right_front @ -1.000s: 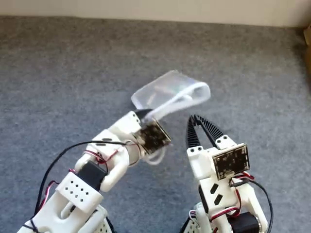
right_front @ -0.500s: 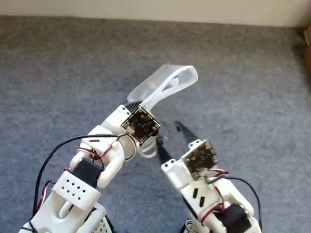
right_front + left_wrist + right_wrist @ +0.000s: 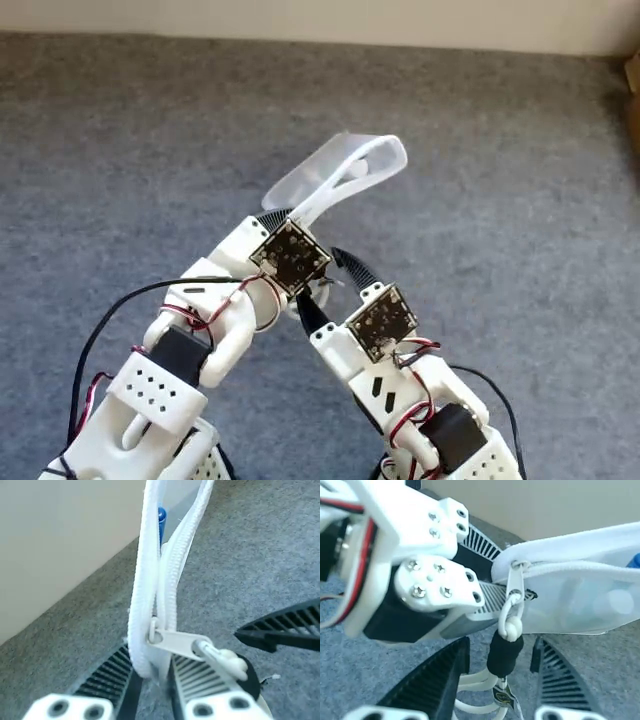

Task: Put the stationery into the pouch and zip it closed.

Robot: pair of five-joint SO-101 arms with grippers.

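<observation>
I read the left gripper (image 3: 150, 677) as clamped on 1 end of the translucent pouch (image 3: 340, 175), holding it raised above the grey carpet (image 3: 120, 150) with a blue pen (image 3: 162, 517) inside. The right gripper (image 3: 501, 647) is spread apart. Its 2 fingers flank the black bead (image 3: 505, 655) hanging from the zipper pull (image 3: 514, 582) without pinching it.

Soft, even light, faint shadows on the grey carpet (image 3: 520, 150), mild glare on the white pouch (image 3: 335, 178).
</observation>
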